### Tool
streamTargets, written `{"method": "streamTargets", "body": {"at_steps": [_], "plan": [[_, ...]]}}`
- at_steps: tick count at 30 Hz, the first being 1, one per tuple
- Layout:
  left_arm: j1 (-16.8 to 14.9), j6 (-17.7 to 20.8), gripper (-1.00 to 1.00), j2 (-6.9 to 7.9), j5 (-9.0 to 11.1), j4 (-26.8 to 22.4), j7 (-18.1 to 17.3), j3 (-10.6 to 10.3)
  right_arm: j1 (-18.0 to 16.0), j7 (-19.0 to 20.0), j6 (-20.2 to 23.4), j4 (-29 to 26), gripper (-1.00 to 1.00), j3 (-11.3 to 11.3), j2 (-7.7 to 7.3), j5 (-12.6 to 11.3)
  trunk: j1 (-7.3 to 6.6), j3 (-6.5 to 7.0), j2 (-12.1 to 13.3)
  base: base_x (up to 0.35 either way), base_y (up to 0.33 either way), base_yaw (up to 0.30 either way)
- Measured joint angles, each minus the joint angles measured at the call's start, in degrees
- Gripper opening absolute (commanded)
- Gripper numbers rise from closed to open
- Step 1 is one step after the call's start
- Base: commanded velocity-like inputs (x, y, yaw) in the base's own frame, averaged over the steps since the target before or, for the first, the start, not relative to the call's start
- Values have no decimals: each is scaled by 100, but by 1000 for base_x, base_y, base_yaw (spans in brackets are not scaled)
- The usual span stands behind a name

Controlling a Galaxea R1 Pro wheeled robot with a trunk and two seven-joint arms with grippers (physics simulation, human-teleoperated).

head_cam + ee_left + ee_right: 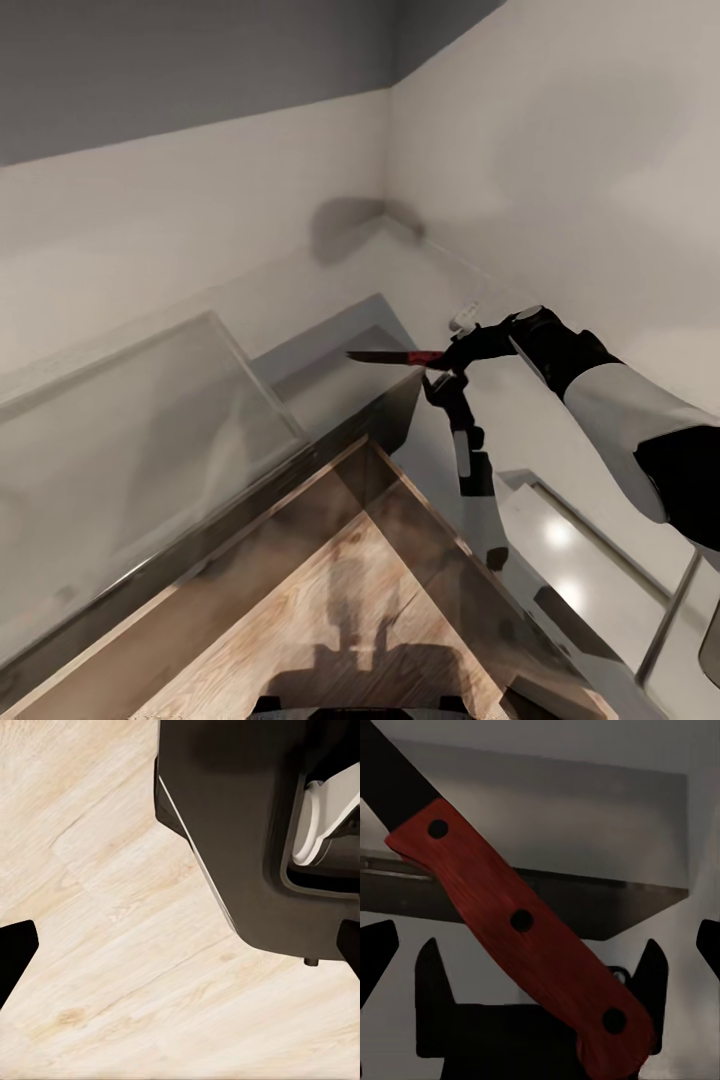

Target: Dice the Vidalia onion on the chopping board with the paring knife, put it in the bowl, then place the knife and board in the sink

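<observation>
Pale wood floor [112,967] close below, with the left gripper's dark finger tip [15,956] at the edge; open or shut, cannot tell. Farther out, right gripper [440,362] wide open around the paring knife [385,357]. Red handle [521,937] with three dark rivets lying slantwise between the fingers. Dark blade sticking out sideways, nearly level, away from the right arm. Beyond it, grey countertop [130,430] running into the corner. Probably about to grasp the knife; sink and board not spotted yet, so a turn likely needed.
</observation>
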Motion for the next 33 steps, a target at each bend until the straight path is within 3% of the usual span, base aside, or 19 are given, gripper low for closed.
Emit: {"method": "streamTargets", "body": {"at_steps": [13,33], "plan": [[0,0,100,0,-3,-1,0,0,-2,20,-5,-5,100,-17,21,-12,-1,-115,-2,0,0,0],[0,0,100,0,-8,0,0,0,-5,21,-34,-5,100,-35,21,-15,-2,-127,-4,0,0,0]]}}
